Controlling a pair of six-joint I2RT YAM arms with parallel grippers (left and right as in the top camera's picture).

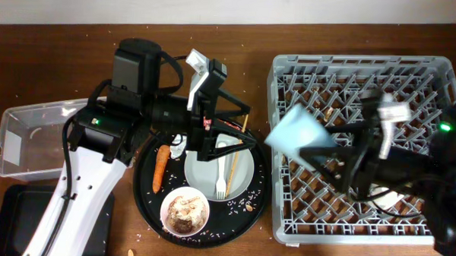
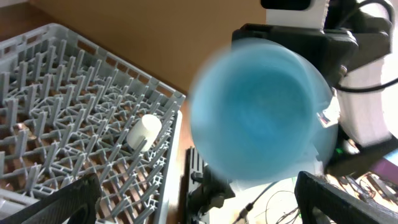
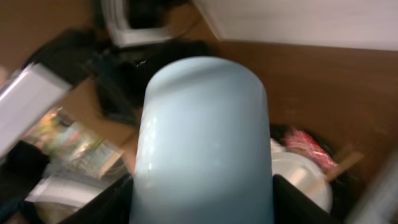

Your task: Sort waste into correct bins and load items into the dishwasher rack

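My right gripper [image 1: 312, 148] is shut on the small blue cup [image 1: 296, 134], holding it above the left edge of the grey dishwasher rack [image 1: 367, 72]. The cup fills the right wrist view [image 3: 202, 137] between the fingers [image 3: 202, 193], and it is blurred in the left wrist view [image 2: 258, 112]. My left gripper [image 1: 245, 129] is open and empty over the round black tray [image 1: 146, 197], its fingers [image 2: 199, 199] pointing towards the rack [image 2: 68, 99]. The tray holds a white plate [image 1: 207, 173] with a fork [image 1: 220, 177], a carrot [image 1: 160, 167] and a bowl of food scraps [image 1: 185, 210]. A red wrapper [image 3: 308, 146] shows beside the plate [image 3: 301, 177].
A clear tub [image 1: 30, 132] stands at the far left, with a shallow black tray [image 1: 12, 219] in front of it. A white cup [image 2: 144, 130] lies in the rack. Crumbs are scattered on the wooden table [image 1: 63, 61].
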